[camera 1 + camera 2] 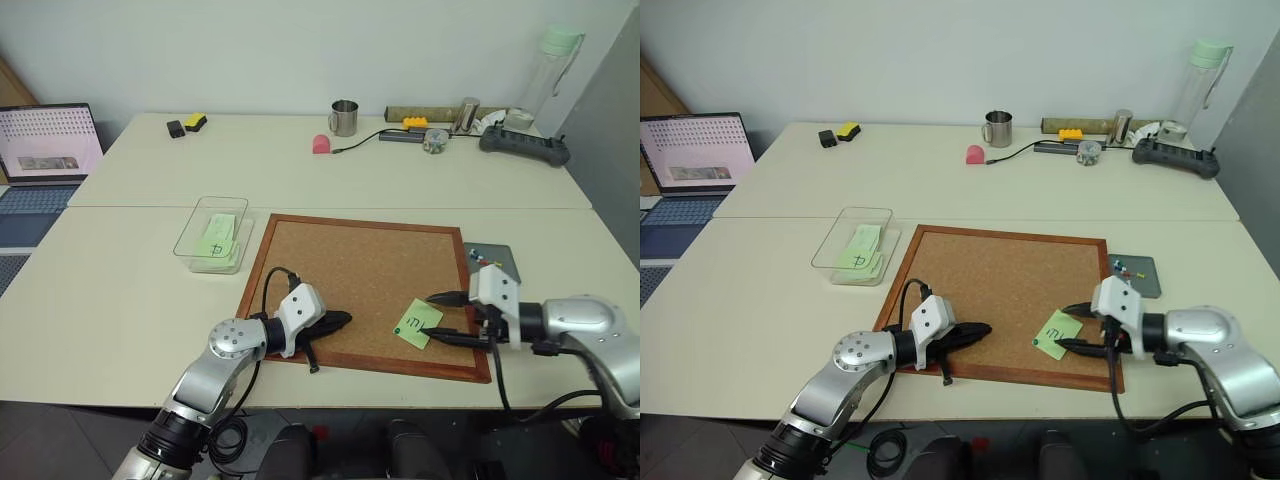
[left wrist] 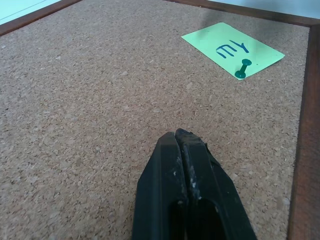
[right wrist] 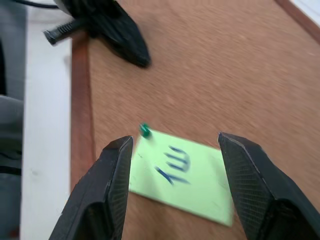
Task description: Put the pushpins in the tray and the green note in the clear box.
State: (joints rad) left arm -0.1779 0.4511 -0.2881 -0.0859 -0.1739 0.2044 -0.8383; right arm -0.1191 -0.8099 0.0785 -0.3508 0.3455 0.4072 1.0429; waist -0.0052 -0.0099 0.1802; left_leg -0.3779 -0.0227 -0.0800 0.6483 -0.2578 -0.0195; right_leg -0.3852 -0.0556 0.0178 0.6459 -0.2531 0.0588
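Note:
The green note [image 1: 418,323] with its "my" scribble lies at the near right of the cork board [image 1: 350,265], held down by a green pushpin [image 2: 242,70]. My right gripper [image 1: 435,318] is open just over the note's right edge, one finger on each side of it, touching nothing. On the board's near left edge rests my left gripper [image 1: 343,321], shut and empty. The dark grey tray [image 1: 1140,283] sits right of the board with red and blue pushpins [image 1: 1123,266] in it. The clear box [image 1: 212,232] stands left of the board and holds other green notes.
A laptop [image 1: 45,150] is at the far left. Along the table's back stand a metal mug [image 1: 344,117], a pink object [image 1: 321,144], a black power strip [image 1: 525,145] and a bottle [image 1: 550,70]. A black cable loops by my left wrist.

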